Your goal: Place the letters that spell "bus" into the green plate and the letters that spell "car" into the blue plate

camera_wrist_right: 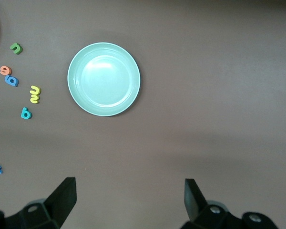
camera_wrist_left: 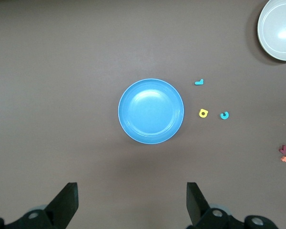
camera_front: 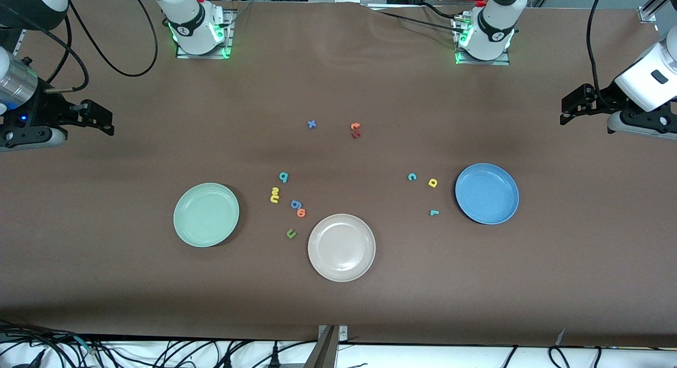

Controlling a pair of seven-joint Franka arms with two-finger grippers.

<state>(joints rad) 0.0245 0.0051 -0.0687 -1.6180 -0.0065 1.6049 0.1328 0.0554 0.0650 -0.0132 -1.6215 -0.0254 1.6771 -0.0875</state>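
All three plates empty; left gripper [camera_wrist_left: 131, 202] and right gripper [camera_wrist_right: 130, 200] hover high, jaws apart. Teal b [camera_front: 284, 176] looks light, soft foam: pinch across its flat edges.

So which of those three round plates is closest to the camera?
The beige plate; it lies lowest in the front view, nearer than the pale green plate and the blue plate.

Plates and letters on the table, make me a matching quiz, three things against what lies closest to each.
Things:
1. green plate
2. blue plate
3. beige plate

Closest neighbour:
A. yellow a
B. dark green u
C. yellow u and s, touching

Pairs: 1-C, 2-A, 3-B
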